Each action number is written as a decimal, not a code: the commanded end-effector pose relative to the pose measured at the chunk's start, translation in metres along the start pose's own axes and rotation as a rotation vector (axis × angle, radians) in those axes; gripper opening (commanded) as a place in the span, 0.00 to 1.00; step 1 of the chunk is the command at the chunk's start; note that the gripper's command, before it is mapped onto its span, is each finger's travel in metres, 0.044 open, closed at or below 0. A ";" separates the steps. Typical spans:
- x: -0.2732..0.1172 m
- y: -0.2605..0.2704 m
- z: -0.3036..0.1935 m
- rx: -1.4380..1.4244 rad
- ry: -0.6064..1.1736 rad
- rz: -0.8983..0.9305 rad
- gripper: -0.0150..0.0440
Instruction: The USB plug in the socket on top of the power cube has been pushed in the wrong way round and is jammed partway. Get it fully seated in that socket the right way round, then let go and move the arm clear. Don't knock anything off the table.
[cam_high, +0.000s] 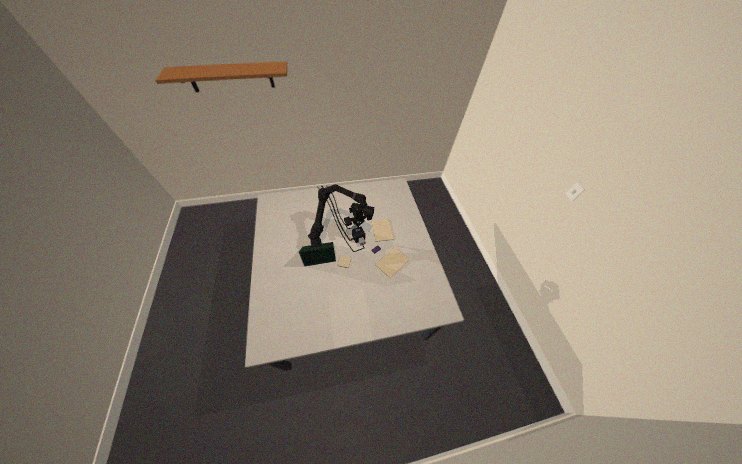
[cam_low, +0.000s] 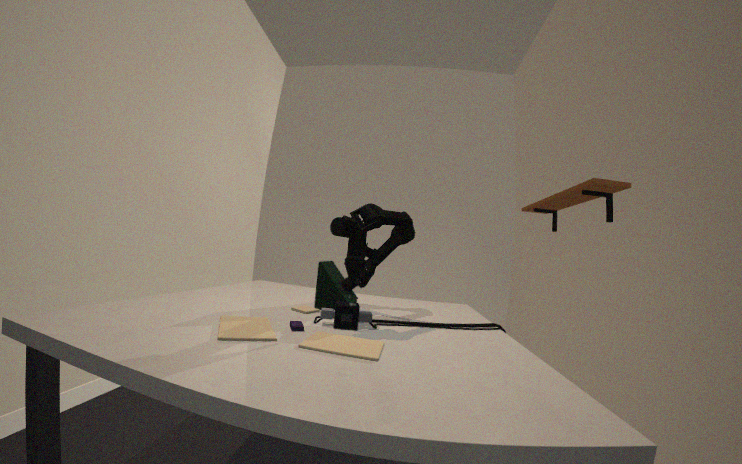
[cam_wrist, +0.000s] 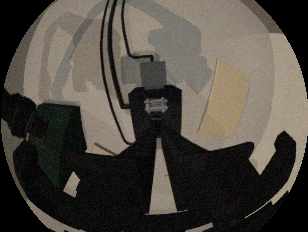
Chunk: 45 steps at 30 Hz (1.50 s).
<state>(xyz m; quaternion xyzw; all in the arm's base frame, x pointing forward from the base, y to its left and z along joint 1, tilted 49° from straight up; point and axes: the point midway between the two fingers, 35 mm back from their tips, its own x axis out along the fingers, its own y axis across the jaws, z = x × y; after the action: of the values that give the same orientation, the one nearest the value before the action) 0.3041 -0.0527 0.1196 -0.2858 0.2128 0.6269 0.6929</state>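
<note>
- I see plain beige walls, the one at right in the top view the brightest.
- My dark floor meets pale skirting.
- A pale table on dark legs stands near one wall.
- An orange-brown shelf sits on black brackets.
- I make out a white wall plate.
- Soft shadows cross my view.

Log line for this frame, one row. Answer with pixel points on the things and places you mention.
gripper (cam_wrist: 158, 129): shut on black plug | place: above black power cube (cam_low: 346, 317) (cam_wrist: 174, 102) | seating: cannot tell | release: not done | purple block (cam_high: 375, 249) (cam_low: 296, 326): on white table (cam_high: 306, 322) (cam_low: 437, 393)
</note>
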 end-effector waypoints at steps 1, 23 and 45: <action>0.000 0.000 0.000 -0.058 0.001 0.000 0.25; 0.001 0.000 0.001 -0.052 -0.008 0.000 0.25; 0.004 0.000 0.002 -0.053 -0.025 0.000 0.25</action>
<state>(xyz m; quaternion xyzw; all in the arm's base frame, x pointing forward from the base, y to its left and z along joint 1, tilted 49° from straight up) 0.3046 -0.0494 0.1187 -0.2980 0.1903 0.6348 0.6870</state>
